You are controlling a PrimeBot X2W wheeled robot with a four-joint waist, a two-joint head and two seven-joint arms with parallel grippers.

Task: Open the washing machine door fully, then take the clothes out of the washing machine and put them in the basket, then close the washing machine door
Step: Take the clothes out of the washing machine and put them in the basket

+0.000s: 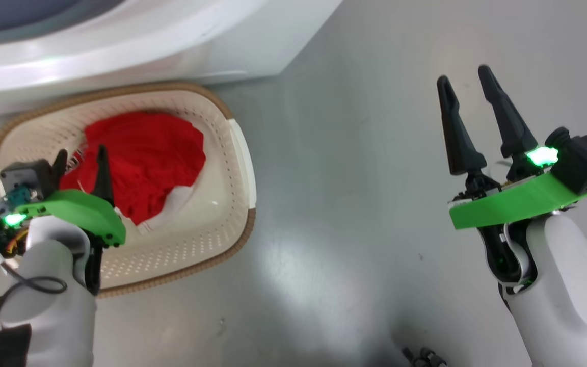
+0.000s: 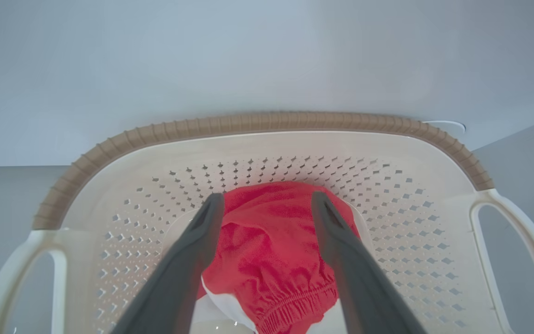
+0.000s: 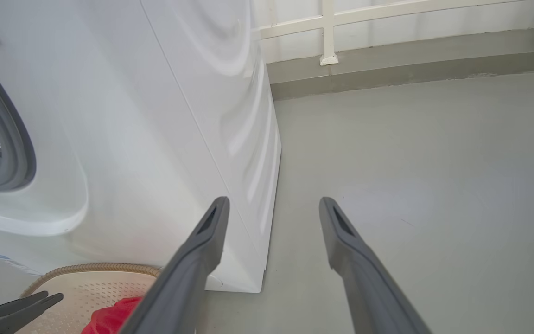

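Note:
The cream basket (image 1: 237, 153) with a brown rim stands on the floor against the white washing machine (image 1: 120, 41). Red clothes (image 1: 145, 153) with white parts lie inside it. My left gripper (image 1: 82, 152) hangs over the basket's left part. In the left wrist view it (image 2: 267, 204) is open, and the red clothes (image 2: 271, 260) lie loose below, between its spread fingers. My right gripper (image 1: 464, 74) is open over bare floor, well right of the basket. The right wrist view shows the machine's side (image 3: 132, 139) and its grey rubber ring (image 3: 16, 139). The washing machine door is out of view.
Grey floor (image 1: 349, 178) stretches right of the basket and the machine. A white railing (image 3: 327, 32) runs along a low kerb at the back. A small dark part (image 1: 423, 357) shows at the head view's bottom edge.

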